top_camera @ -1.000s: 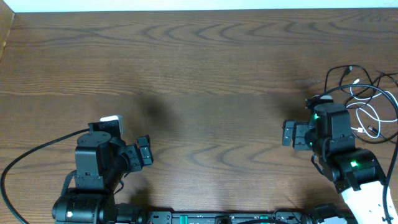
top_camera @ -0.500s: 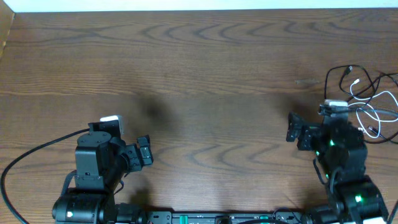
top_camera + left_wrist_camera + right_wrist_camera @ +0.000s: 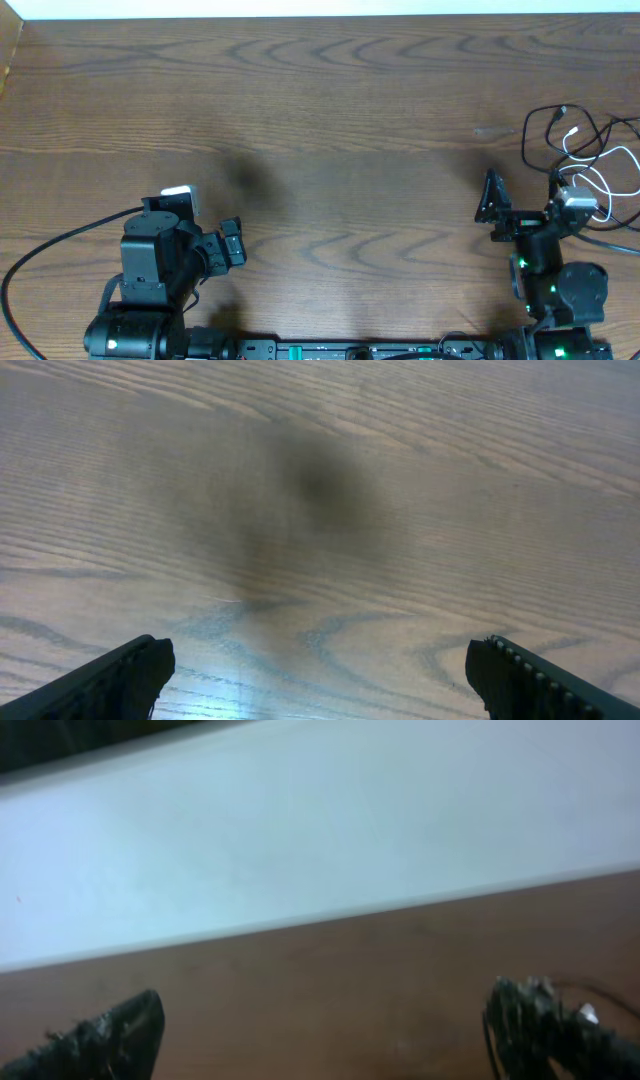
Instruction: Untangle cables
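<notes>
With left tool (image 3: 320, 675) and right tool (image 3: 325, 1030) both spread, empty, could snag cables (image 3: 590, 160) on right wrist, dragging them off bench (image 3: 350, 120) right edge.

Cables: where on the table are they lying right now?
In the overhead view, the cables lie in a loose tangle at the far right edge of the table, right beside the right arm.

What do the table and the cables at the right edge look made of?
Table: wood or wood-look veneer, brown with wavy grain lines and a dull sheen. Cables: probably plastic-sheathed cords, black and white, bending into loose loops; too thin here to be sure.
</notes>
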